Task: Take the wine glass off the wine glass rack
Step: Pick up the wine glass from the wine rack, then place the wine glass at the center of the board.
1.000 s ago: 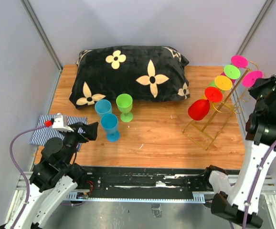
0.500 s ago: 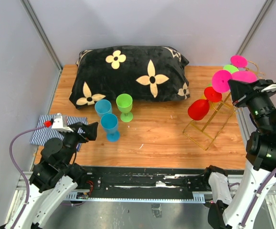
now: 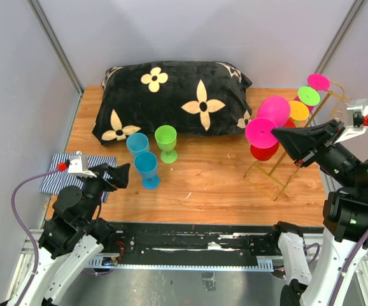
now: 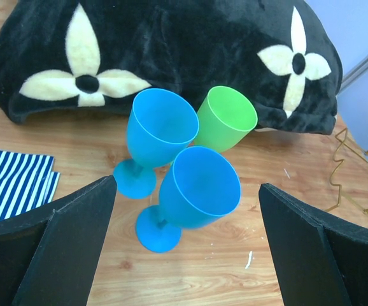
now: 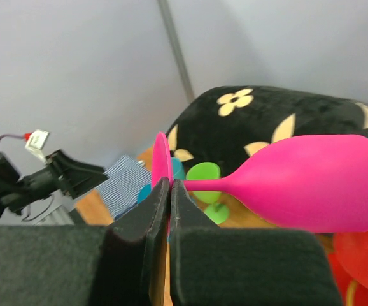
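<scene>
My right wrist camera shows what the overhead one cannot: my right pincer (image 5: 170, 188) is pinched tight on the thin stem of the pink wine glass (image 5: 311, 185), right against its round foot, with the bowl lying sideways to the right. From above, my right pincer (image 3: 281, 135) holds that wine glass (image 3: 267, 121) in the air, clear of the wine glass rack (image 3: 279, 175) and just left of its slanted gold rails, over the red glass (image 3: 265, 150) hanging there. The glass is opaque, bright pink and smooth.

My left wrist camera shows my left pincer (image 4: 187, 188) spread wide with nothing gripped, above 2 blue glasses (image 4: 200, 185) and 1 green glass (image 4: 228, 118) standing upright on the wooden table (image 4: 286, 274), in front of the flowered black pillow (image 4: 190, 44).
</scene>
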